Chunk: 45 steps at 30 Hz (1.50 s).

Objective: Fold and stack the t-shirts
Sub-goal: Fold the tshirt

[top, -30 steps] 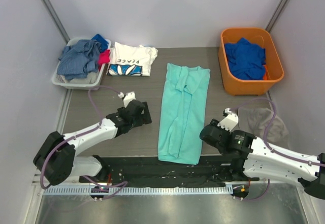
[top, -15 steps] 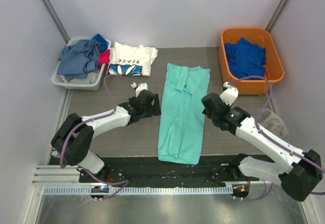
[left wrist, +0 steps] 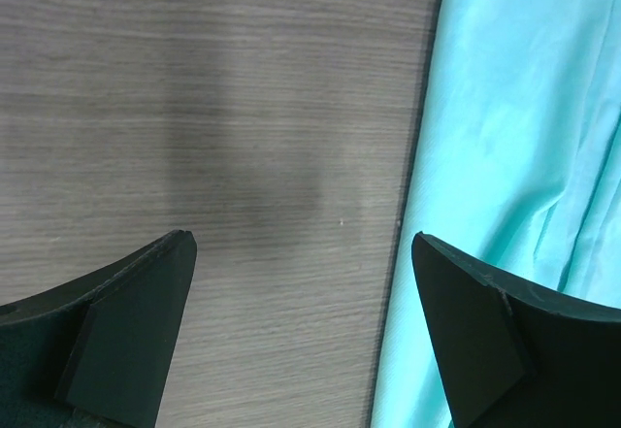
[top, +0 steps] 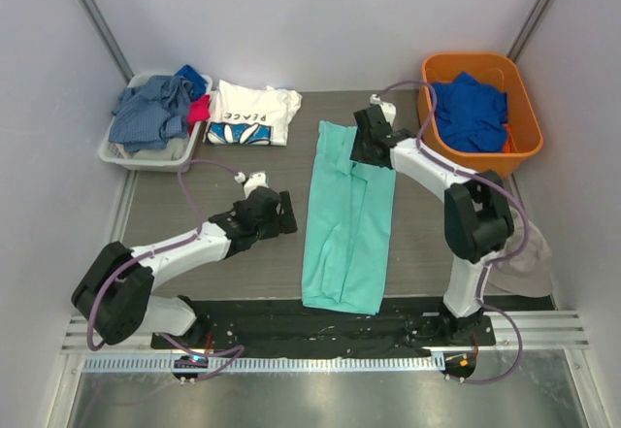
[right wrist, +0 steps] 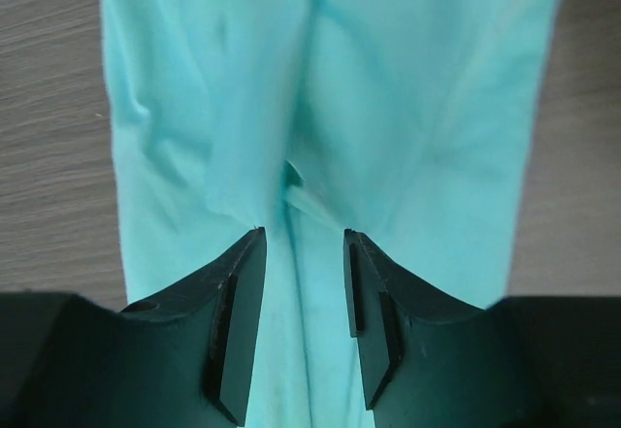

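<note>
The mint-teal t-shirt (top: 347,224) lies in the middle of the table as a long strip folded lengthwise. The white "PEACE" t-shirt (top: 252,115) rests folded at the back left. My right gripper (top: 361,154) hovers over the teal shirt's far end; in the right wrist view its jaws (right wrist: 301,239) stand partly open with teal fabric (right wrist: 330,108) flat beneath them. My left gripper (top: 289,216) is beside the shirt's left edge. It is wide open (left wrist: 301,239) over bare table, its right finger (left wrist: 485,331) above the teal edge (left wrist: 505,137).
A grey basket (top: 109,154) of grey-blue clothes stands at the back left. An orange bin (top: 427,132) holding a royal blue garment (top: 471,108) stands at the back right. A pale grey cloth (top: 524,253) lies at the right edge, and a black mat (top: 291,323) runs along the near edge.
The right arm has swung from the teal shirt's right edge up to its far end. The left gripper stays beside the shirt's left edge, shifting slightly.
</note>
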{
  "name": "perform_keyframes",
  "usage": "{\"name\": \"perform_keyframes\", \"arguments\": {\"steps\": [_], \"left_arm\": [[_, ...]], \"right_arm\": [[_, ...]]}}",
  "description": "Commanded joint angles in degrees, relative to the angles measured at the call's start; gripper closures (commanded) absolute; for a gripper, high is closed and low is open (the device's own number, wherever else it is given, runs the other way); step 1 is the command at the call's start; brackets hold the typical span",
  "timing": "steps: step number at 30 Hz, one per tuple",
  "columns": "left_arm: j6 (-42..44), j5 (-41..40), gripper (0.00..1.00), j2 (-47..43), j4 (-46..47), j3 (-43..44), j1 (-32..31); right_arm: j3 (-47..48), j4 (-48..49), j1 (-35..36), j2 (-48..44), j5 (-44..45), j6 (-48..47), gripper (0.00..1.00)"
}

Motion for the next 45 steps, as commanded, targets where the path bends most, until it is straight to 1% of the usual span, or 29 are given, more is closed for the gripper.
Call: {"name": "perform_keyframes", "arguments": {"steps": [1, 4, 13, 17, 26, 38, 45], "left_arm": [[-1.46, -0.21, 0.00, -2.35, 1.37, -2.04, -0.25], [-1.73, -0.38, 0.00, -2.44, 1.37, -2.83, -0.25], [-1.99, -0.74, 0.00, -2.44, 1.54, -4.15, -0.25], [-2.43, -0.65, 0.00, -2.44, 1.54, -4.50, -0.25], [-2.78, -0.47, 0.00, -2.88, 1.54, -4.77, -0.25], [-3.13, -0.74, 0.00, -4.37, 1.19, -6.00, -0.25], [-3.13, -0.65, 0.00, -4.28, 1.19, -5.82, -0.25]], "right_arm": [[12.04, -0.20, -0.03, 8.88, -6.37, -11.27, 0.55], [16.45, -1.87, -0.12, 12.59, -7.25, -15.32, 0.55], [20.60, -3.02, -0.12, 18.23, -10.33, -20.87, 0.56], [20.08, -3.02, -0.03, 17.97, -12.61, -21.31, 0.56], [19.55, -3.54, 1.82, 16.82, -13.85, -23.33, 0.57], [19.46, -4.77, 3.05, 17.26, -12.88, -24.30, 0.55], [19.46, -5.21, 4.36, 15.60, -10.69, -24.56, 0.55]]}}
